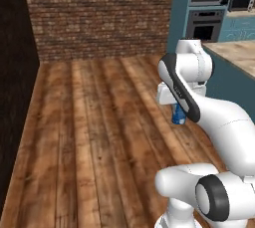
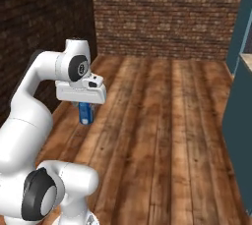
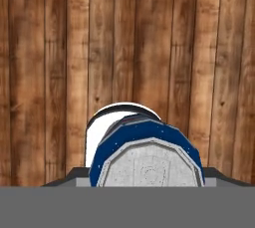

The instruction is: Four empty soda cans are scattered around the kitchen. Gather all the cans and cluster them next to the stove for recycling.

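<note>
Both base views face the plank floor point(image 1: 89, 137); hand view looks straight down.

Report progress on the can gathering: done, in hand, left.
Done: nothing to confirm; no cans sit clustered by a stove in these views. In hand: the gripper carries the blue can above the wooden floor, its silver top close under the hand camera. Left: bring this can to the stove, set it down, then fetch the others.
</note>
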You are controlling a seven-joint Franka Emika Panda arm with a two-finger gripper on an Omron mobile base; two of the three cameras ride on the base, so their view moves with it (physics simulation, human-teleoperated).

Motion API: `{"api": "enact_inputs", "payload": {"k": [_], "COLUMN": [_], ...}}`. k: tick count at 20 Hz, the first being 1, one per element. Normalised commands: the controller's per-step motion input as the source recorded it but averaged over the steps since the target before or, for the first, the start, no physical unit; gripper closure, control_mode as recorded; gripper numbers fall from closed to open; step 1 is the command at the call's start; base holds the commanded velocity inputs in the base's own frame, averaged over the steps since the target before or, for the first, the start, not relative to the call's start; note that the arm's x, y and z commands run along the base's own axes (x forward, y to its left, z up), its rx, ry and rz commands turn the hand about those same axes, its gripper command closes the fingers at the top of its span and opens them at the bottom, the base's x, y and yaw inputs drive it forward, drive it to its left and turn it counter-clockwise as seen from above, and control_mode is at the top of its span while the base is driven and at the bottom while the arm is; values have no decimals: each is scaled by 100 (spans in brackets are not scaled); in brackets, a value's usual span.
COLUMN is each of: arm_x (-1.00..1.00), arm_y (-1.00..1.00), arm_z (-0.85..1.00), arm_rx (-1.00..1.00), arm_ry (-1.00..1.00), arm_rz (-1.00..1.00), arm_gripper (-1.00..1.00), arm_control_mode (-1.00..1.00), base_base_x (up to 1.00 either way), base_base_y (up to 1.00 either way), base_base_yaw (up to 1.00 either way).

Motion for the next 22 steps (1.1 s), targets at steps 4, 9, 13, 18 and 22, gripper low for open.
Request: {"api": "enact_inputs", "payload": {"k": [4, 9, 13, 18, 22], "arm_x": [0, 0, 0, 0, 0], "arm_y": [0, 0, 0, 0, 0], "arm_z": [0, 0, 0, 0, 0], "arm_rx": [0, 0, 0, 0, 0], "arm_ry": [0, 0, 0, 0, 0], "arm_rz": [0, 0, 0, 0, 0], "arm_gripper": [100, 100, 100, 100, 100], "arm_control_mode": [100, 100, 100, 100, 100], "base_base_x": [100, 100, 100, 100, 100], "base_base_y": [0, 0, -5, -7, -1], "base_base_yaw": [0, 0, 0, 0, 0]}}
